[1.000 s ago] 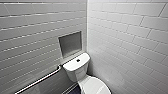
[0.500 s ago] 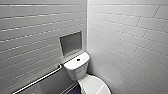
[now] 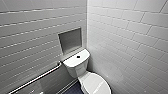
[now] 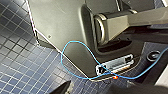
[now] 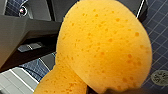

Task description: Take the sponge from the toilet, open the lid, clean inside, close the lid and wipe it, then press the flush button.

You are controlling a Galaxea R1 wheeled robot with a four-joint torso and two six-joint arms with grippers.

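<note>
The white toilet (image 3: 75, 68) stands in the corner of two tiled walls in the head view. Its glossy oval lid (image 3: 96, 83) lies shut over the bowl. On the flat tank cover sits the dark round flush button (image 3: 78, 56). In the right wrist view the orange sponge (image 5: 105, 47) shows very large and is pinched in near one end. My right gripper (image 5: 97, 90) is shut on it, above dark blue floor tiles. My left gripper (image 4: 95, 92) hangs open over the floor beside my own base, holding nothing.
A grey recessed niche (image 3: 70, 40) sits in the wall above the tank. A metal grab rail (image 3: 37, 78) runs along the left wall. The floor (image 4: 20, 67) is dark blue mosaic tile. A blue cable (image 4: 75, 50) loops across my base.
</note>
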